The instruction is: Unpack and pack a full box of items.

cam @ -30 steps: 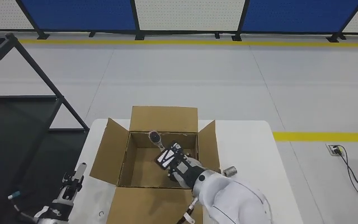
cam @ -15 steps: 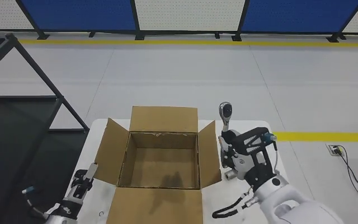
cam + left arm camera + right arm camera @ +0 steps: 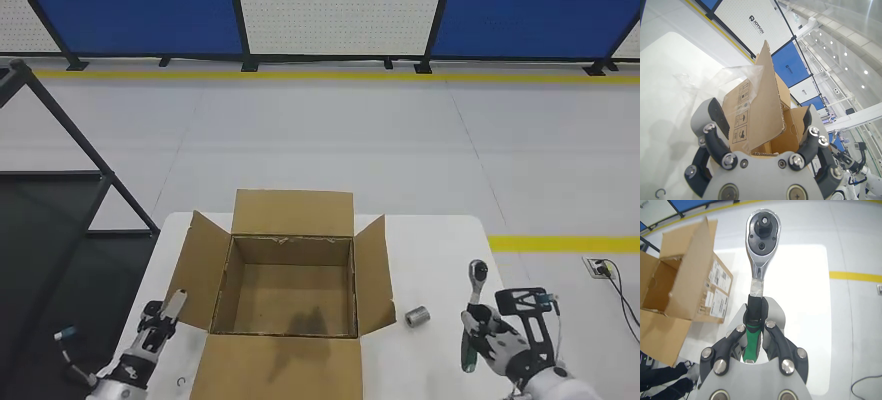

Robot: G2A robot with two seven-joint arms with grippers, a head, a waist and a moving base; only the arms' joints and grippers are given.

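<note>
Lit brightly from rows of ceiling lamps (image 3: 846, 54) overhead; washed out by glare on the white table (image 3: 802, 275); bowed by wide lenses toward wrist-view edges.

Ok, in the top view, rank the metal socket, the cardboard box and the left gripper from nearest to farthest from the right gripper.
1. Metal socket: on the table, between the box and the right gripper, which holds the ratchet.
2. Cardboard box: mid-table, its side flap just beyond the socket.
3. Left gripper: across the box, by the table's opposite edge.
</note>
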